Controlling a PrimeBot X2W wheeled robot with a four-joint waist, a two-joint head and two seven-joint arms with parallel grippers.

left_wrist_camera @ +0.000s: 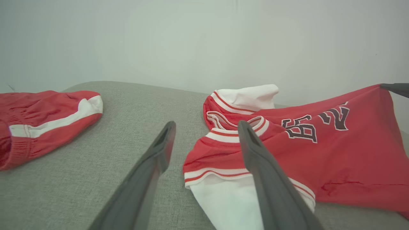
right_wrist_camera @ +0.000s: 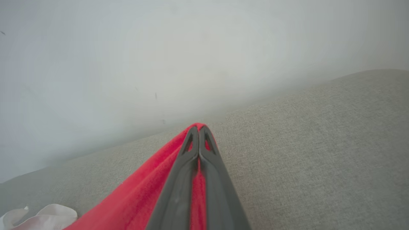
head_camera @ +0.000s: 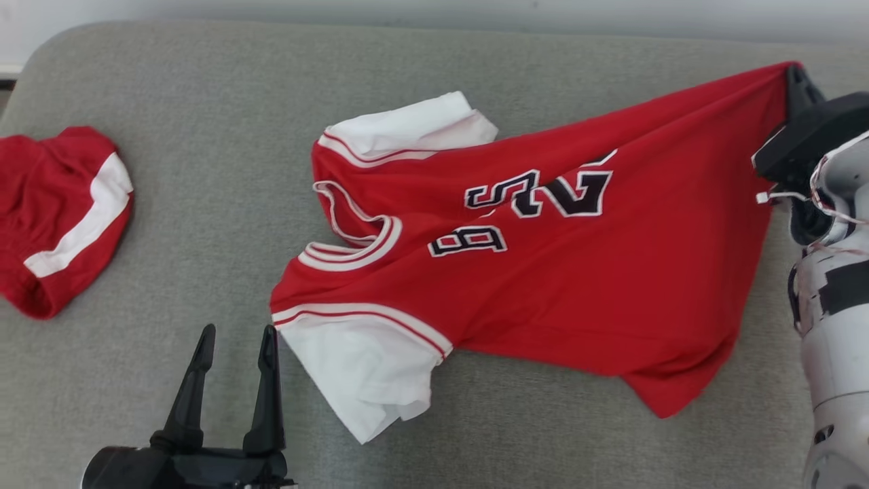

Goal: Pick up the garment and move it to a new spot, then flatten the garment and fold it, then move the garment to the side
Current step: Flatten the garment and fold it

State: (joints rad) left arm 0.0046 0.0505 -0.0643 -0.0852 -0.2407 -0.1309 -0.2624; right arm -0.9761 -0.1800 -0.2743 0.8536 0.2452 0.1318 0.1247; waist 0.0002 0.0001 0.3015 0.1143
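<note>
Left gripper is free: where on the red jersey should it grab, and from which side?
Probably the near white sleeve of the jersey, by its striped band. Its edge lies loose on the grey cushion, just beyond the open left gripper, so come in low from the collar end. The right gripper is shut on the far hem corner, giving a diagonal stretch.

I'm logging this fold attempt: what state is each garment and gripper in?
red jersey: spread print side up, far hem corner lifted.
red shorts: crumpled, lying apart from the jersey.
left gripper: jaws open, empty.
right gripper: jaws shut on the jersey's hem corner.
</note>
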